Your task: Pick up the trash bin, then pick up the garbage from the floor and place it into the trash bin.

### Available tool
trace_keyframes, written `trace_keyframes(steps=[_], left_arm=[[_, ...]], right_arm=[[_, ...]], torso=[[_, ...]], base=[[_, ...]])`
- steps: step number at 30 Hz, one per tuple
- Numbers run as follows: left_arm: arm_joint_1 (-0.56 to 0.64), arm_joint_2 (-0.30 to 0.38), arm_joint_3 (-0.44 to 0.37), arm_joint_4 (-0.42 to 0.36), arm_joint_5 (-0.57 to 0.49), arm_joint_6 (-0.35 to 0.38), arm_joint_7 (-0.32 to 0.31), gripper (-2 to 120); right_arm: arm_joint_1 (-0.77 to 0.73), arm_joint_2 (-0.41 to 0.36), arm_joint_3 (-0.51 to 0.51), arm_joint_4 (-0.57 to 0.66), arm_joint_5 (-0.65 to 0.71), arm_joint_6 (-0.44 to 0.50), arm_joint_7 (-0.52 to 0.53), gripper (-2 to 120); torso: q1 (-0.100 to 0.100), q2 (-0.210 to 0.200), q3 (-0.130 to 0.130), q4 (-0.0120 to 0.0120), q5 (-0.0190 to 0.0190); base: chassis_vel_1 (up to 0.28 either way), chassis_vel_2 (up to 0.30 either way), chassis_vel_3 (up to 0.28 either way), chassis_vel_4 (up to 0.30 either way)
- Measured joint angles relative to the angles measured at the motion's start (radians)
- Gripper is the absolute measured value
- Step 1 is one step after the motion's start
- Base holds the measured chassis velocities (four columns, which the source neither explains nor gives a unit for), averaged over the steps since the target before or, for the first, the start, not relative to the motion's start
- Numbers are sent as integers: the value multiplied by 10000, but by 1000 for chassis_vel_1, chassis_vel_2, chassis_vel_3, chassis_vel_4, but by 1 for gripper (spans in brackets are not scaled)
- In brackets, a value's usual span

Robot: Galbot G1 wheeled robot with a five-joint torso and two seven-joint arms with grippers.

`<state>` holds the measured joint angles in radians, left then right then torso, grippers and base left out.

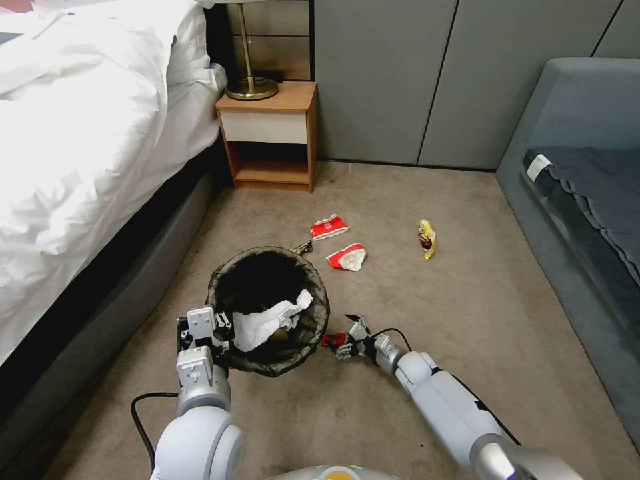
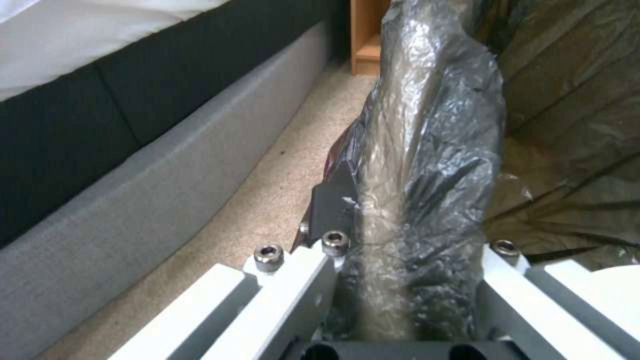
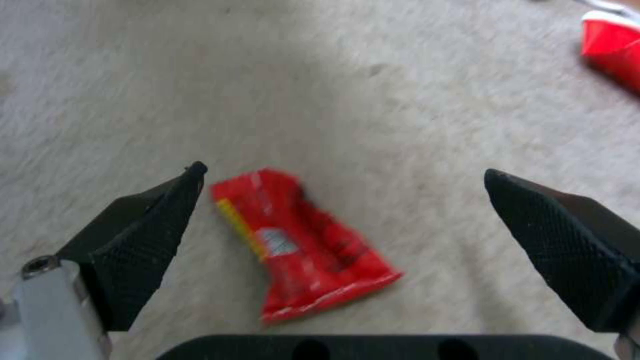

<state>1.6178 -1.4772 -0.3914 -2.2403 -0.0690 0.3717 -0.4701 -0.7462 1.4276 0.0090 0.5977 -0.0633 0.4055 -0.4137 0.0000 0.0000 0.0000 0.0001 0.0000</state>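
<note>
I have the bin clamped at its rim by the left gripper; in the left wrist view the fingers are pressed closed on the bag-covered edge. The bin is a small round bucket, its dark crinkly bag folded out over the rim, and it sits low in front of me beside the bed. Inside it lies a crumpled white tissue against the near wall.

My right gripper is down near the carpet, just to the right of the bin. Its jaws stand wide apart and hold nothing. Between the black textured fingertips lies a red wrapper, flat and creased, with a yellow stripe and a small white label, closer to one fingertip than the other.

Farther out on the carpet I see two crushed red-and-white wrappers near each other beyond the bin, a small dark scrap touching the bin's far rim, and a yellow wrapper well off to the right.
</note>
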Motion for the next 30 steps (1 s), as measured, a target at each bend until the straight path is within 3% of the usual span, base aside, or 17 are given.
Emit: trace_keyframes(steps=[25, 30], left_arm=[[-42, -27, 63, 94, 17, -17, 7, 0], [-53, -23, 64, 96, 17, -22, 8, 0]], right_arm=[[166, 253, 430, -668, -468, 197, 144, 100], [204, 316, 524, -804, -475, 239, 218, 90]], torso=[[0, 0, 0, 0, 0], [0, 0, 0, -1, 0]], base=[[0, 0, 0, 0], [0, 0, 0, 0]])
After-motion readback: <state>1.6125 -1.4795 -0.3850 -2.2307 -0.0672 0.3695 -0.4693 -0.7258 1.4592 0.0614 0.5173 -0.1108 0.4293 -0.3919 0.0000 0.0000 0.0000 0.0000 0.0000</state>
